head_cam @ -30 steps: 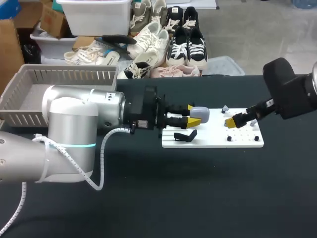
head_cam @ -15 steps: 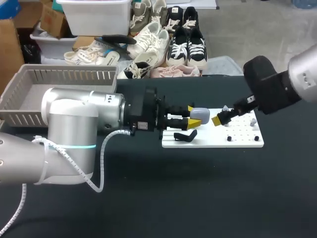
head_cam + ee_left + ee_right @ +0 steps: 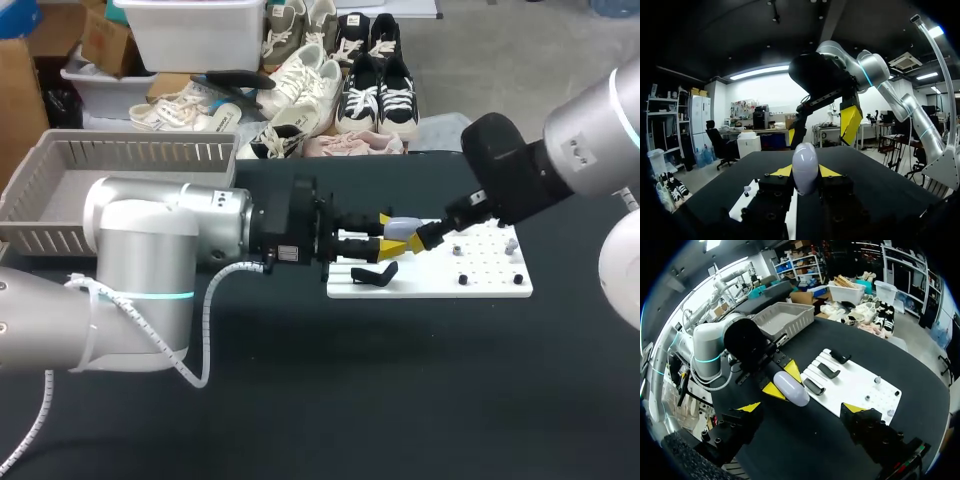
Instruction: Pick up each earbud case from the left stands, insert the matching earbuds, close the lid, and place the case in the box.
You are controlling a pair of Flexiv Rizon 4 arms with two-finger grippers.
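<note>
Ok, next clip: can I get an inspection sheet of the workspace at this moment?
Surface: black table carrying a white board.
Job's things: lavender earbud case, lid shut, held above the board; black stands on the board's left part; small earbuds on pegs at its right; grey box at back left, no case seen inside.
Clutter: nothing seen.
Grippers: left gripper shut on the earbud case; right gripper open, close to the case.
Cables: white spiral-wrapped cable along the left arm.
Surroundings: nothing seen reaching over the table.

Bright, even light falls on the table [image 3: 420,400], shadows faint.
</note>
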